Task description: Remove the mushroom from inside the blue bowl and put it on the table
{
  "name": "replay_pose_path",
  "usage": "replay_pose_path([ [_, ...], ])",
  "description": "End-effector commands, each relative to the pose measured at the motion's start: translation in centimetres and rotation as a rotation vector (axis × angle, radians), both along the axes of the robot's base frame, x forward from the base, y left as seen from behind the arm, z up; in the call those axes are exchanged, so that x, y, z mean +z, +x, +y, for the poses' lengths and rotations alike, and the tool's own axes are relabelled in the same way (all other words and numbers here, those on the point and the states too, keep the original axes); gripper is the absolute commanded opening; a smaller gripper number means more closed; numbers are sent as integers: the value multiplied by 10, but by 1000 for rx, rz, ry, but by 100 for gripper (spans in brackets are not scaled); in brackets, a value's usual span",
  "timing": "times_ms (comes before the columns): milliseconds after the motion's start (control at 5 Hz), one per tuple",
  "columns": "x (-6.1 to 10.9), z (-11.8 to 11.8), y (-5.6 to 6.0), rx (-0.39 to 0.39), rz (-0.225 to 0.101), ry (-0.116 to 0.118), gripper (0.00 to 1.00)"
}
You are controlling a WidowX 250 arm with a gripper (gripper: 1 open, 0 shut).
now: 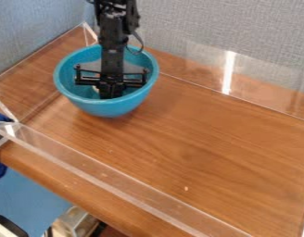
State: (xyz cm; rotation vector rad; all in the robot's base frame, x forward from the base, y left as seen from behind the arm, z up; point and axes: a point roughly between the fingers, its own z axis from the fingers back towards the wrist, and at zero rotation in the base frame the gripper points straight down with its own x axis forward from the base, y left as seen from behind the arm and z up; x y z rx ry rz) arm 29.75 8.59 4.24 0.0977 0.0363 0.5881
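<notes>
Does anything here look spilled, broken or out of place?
Nothing stands out. The blue bowl stands upright on the table, with no spill or damage showing. The gripper reaches straight down into the bowl with its fingers together, hiding what lies inside.

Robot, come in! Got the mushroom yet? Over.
Gripper shut, down inside blue bowl. Mushroom hidden under gripper, hold unconfirmed. Only the bowl's rim to lift over.
</notes>
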Motion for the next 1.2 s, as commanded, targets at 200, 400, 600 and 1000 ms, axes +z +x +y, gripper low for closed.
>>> replay_pose_path([
  [200, 5, -23, -1, -60, -46, -1, 0],
  [400, 3, -25, -3, -69, -49, -4, 0],
  [600, 6, -16, -5, -42, -52, -5, 0],
  [1000, 14, -15, -15, -21, -63, -11, 0],
])
